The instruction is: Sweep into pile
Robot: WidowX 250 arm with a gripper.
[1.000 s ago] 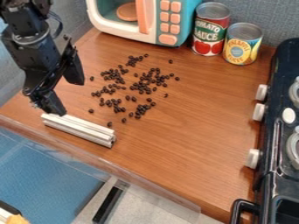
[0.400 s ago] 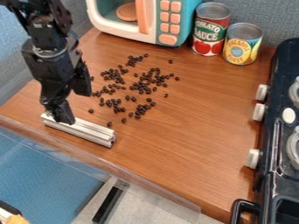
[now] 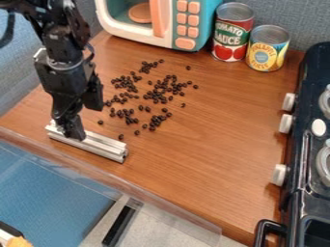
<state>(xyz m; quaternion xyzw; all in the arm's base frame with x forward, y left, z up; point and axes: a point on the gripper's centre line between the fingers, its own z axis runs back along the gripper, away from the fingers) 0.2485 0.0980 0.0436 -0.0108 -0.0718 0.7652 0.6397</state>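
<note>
The gripper hangs at the left of the counter, open. Its nearer finger overlaps the left part of a silver-white grooved bar, and its farther finger hangs above the wood behind the bar, close to the beans. Whether the nearer finger touches the bar I cannot tell. The bar lies slanted along the counter's front left edge. Dark beans are scattered over the middle left of the counter, behind and to the right of the bar; a few at the left are partly hidden by the gripper.
A toy microwave stands at the back, with a tomato sauce can and a pineapple can to its right. The dark toy stove runs along the right side. A clear ledge borders the wooden counter in front.
The gripper has moved right and lower, from behind the bar's left end to over its left part. The bar and the beans have stayed where they were.
</note>
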